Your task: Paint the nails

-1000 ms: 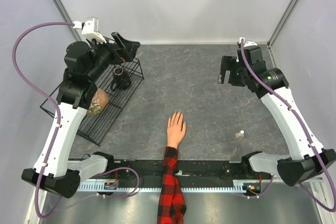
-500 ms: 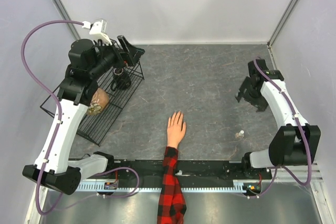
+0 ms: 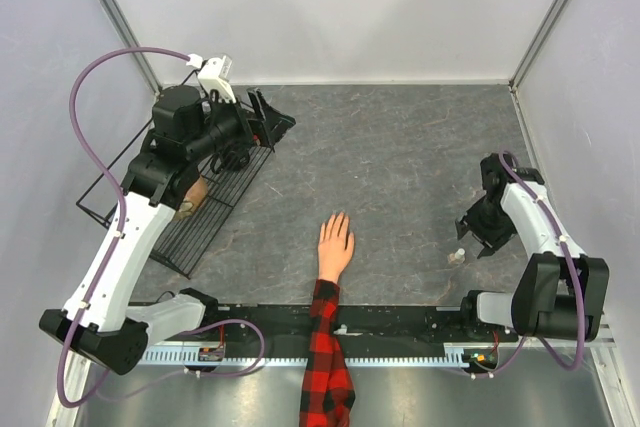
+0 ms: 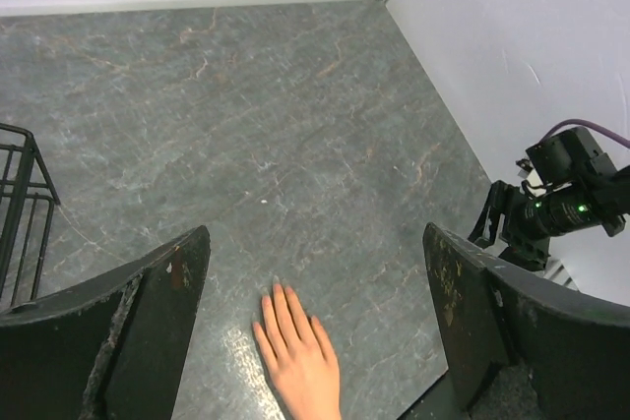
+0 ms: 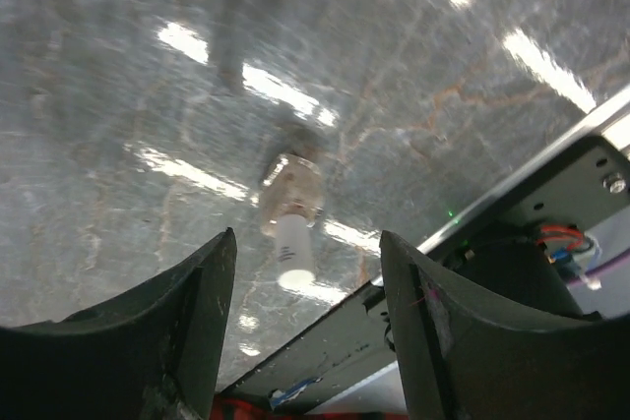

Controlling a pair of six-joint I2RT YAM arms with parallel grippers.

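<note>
The peach mannequin hand [image 3: 336, 244] lies palm down at the table's near middle, with a red-and-black plaid sleeve [image 3: 325, 347]. Its nails [image 3: 337, 217] are skin-toned and barely show. The hand also shows in the left wrist view [image 4: 300, 351]. A small clear nail polish bottle with a white cap [image 3: 457, 256] stands right of the hand. My right gripper [image 3: 472, 232] is open just above and beside the bottle [image 5: 292, 213], which sits between its jaws in the right wrist view [image 5: 307, 243]. My left gripper [image 3: 268, 119] is open and empty, high at the back left [image 4: 317, 243].
A black wire basket [image 3: 190, 237] stands at the left, holding a black mug [image 3: 232, 152] and a brownish object [image 3: 188, 195]. The black rail [image 3: 400, 322] runs along the near edge. Grey walls close the back and both sides.
My right arm has swung from the back right down toward the near edge, bringing its gripper over the bottle. My left gripper has moved right, still high over the basket's back right corner.
</note>
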